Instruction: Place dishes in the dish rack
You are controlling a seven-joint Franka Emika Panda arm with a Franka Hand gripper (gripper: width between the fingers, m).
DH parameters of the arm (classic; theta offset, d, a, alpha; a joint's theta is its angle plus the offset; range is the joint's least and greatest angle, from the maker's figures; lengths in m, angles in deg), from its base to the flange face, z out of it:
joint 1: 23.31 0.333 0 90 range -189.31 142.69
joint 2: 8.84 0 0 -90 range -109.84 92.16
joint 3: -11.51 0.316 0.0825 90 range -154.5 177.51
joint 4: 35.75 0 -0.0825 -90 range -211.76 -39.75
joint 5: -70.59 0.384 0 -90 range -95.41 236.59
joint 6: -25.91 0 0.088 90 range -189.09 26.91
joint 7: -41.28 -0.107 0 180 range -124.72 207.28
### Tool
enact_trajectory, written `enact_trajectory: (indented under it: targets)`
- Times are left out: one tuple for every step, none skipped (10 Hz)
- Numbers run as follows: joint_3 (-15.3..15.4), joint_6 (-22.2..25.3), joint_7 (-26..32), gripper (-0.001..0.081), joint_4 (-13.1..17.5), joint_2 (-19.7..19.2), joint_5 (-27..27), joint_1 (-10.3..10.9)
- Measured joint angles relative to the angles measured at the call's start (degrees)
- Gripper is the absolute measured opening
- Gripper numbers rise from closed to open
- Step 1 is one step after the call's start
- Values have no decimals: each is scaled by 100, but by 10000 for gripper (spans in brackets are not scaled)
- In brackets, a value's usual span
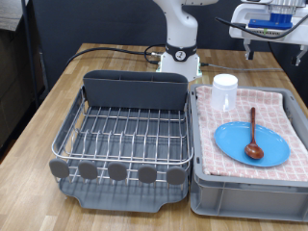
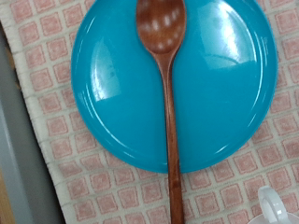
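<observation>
A round light-blue plate (image 1: pixel 231 144) lies on the pink checked towel in the grey crate, with the reddish-brown wooden spoon (image 1: pixel 253 135) lying across it, bowl end on the plate. The white mug (image 1: pixel 224 92) stands upside down on the towel behind the plate. The dish rack (image 1: pixel 125 135), silver wire on a dark grey tray, holds no dishes. My gripper's hand (image 1: pixel 269 29) shows at the exterior view's top right, high above the crate. The wrist view looks straight down on the plate (image 2: pixel 224 84), spoon (image 2: pixel 170 112) and mug edge (image 2: pixel 278 207); no fingers show in it.
The rack has a tall grey caddy (image 1: pixel 135 89) at its back and round grey tabs (image 1: pixel 116 171) along its front. The grey crate (image 1: pixel 250 192) with the pink checked towel (image 1: pixel 274 101) stands to the rack's right. The robot base (image 1: pixel 179 60) is behind both on the wooden table.
</observation>
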Motion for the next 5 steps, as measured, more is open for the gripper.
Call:
enact_trajectory:
  targets:
    - [22,22,-373,802,91,-115,-291,-28]
    - [40,36,-714,802,200,-260,-530,-47]
    - [42,22,-980,802,292,-413,-670,-51]
    - [42,-47,-1161,802,355,-559,-741,-51]
    - [45,-133,-1282,802,389,-688,-827,-50]
